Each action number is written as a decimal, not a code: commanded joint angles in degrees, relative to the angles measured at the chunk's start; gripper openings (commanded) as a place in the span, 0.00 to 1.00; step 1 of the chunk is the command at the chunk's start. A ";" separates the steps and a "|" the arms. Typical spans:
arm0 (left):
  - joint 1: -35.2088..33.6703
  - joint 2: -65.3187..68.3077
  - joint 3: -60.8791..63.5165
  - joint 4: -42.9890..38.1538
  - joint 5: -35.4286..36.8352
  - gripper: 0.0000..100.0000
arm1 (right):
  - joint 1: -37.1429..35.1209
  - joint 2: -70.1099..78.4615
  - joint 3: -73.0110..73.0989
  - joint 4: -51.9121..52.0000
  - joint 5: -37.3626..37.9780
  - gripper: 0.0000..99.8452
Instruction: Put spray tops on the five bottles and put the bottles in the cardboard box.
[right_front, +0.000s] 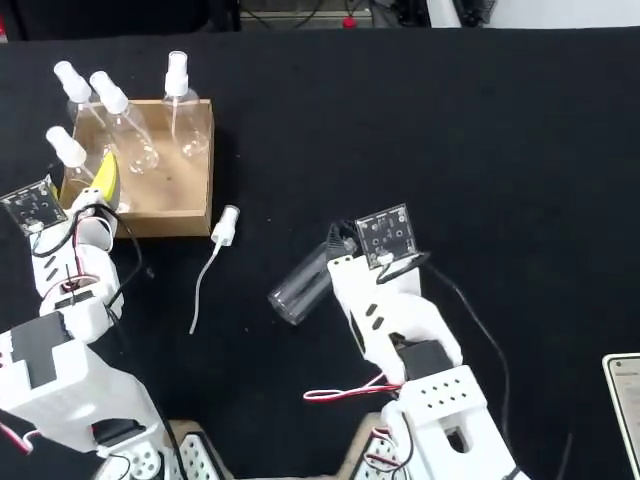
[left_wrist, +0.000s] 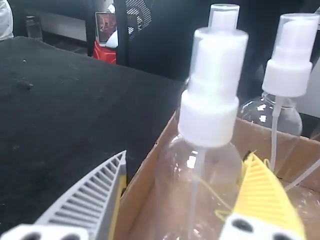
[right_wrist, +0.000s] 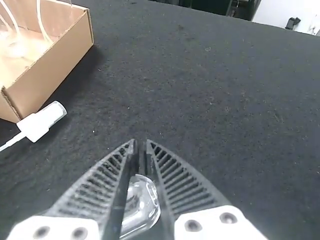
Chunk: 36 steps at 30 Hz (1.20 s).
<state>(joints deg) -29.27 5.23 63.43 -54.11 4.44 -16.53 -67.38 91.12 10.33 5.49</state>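
Clear bottle (right_front: 300, 285), white spray top (right_front: 226, 224), brown cardboard box (right_front: 172, 195), black table (right_front: 450, 120).

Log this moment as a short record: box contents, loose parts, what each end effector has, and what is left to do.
cardboard box: four capped bottles standing inside
left end effector: open, astride the box wall, one of those bottles between its jaws
right end effector: shut on the uncapped bottle, which lies on its side on the table
loose spray top: on the table beside the box, its tube trailing away
left to do: cap the fifth bottle and box it
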 joint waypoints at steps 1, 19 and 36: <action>-0.04 -1.23 -0.66 -1.41 0.44 0.34 | 0.97 -1.01 -0.22 -1.49 0.44 0.02; -0.04 -9.67 3.30 -0.97 4.57 0.34 | 0.97 -1.01 -0.22 -1.49 0.44 0.02; -0.13 -23.74 9.01 13.54 4.48 0.34 | 0.88 -1.01 -0.22 -1.32 0.44 0.02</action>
<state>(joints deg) -29.19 -13.49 70.99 -40.75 8.40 -16.53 -67.38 91.12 10.33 5.49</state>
